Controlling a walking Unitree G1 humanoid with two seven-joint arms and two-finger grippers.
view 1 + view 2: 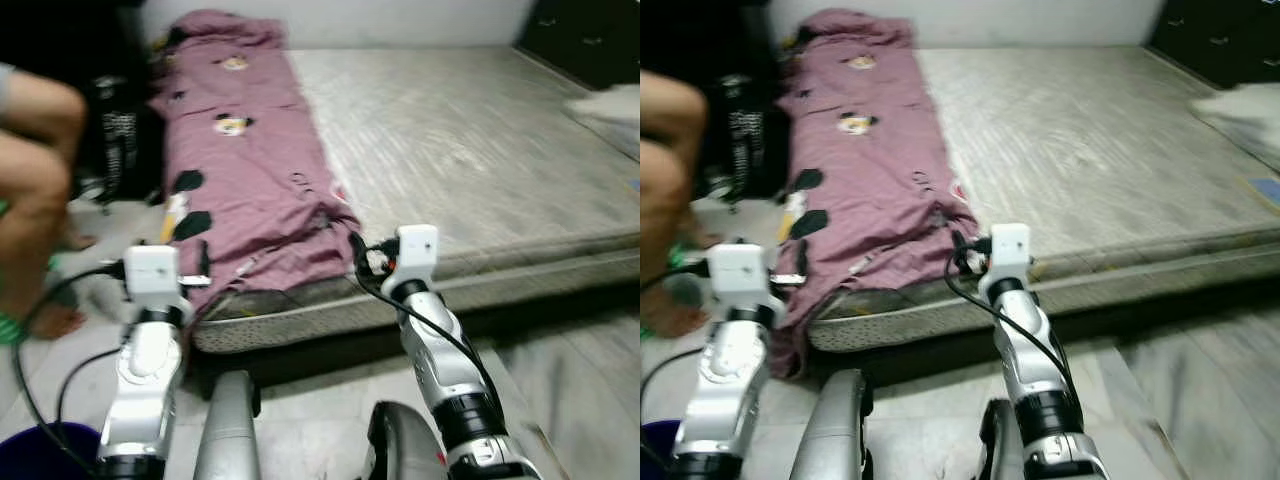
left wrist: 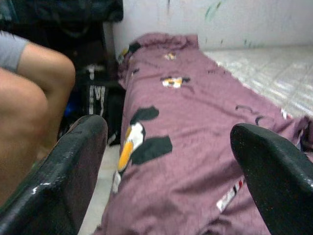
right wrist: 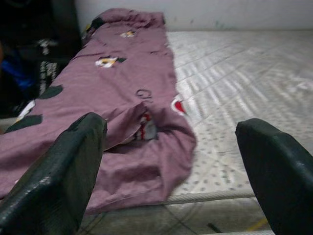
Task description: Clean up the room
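Note:
A purple blanket (image 1: pixel 250 170) with cartoon prints lies folded along the left side of a bare grey mattress (image 1: pixel 470 140) on a dark bed base. Its front end hangs crumpled over the mattress's near edge (image 3: pixel 142 147). My left gripper (image 2: pixel 168 181) is open, held just before the blanket's front left part, with nothing between its fingers (image 2: pixel 73 166). My right gripper (image 3: pixel 171 171) is open too, facing the crumpled front corner of the blanket at the mattress edge. Both arms reach forward from below, with the left gripper (image 1: pixel 200 262) and the right gripper (image 1: pixel 362 258) close to the blanket's front edge.
A person's bare legs (image 1: pixel 35 190) are at the left, close to my left arm. A black bag (image 1: pixel 115 140) stands beside the blanket's far left. A dark cabinet (image 1: pixel 590 40) and a white bundle (image 1: pixel 610 105) sit at the far right. A blue bucket (image 1: pixel 40 450) is at the bottom left.

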